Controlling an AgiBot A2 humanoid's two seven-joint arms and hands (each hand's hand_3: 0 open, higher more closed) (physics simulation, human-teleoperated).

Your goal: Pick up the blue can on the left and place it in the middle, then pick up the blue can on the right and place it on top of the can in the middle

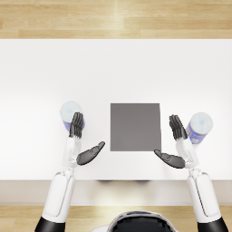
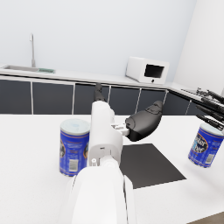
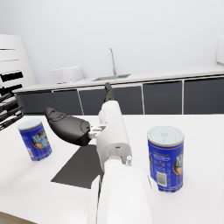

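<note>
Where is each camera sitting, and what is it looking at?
Head view: on the robot's head, looking steeply down at the white table, the dark grey square mat and both arms.
Left wrist view: on the left forearm, looking along it to the left hand beside the left blue can.
Right wrist view: on the right forearm, looking along it to the right hand near the right blue can.
All three views show the mat and both cans.
</note>
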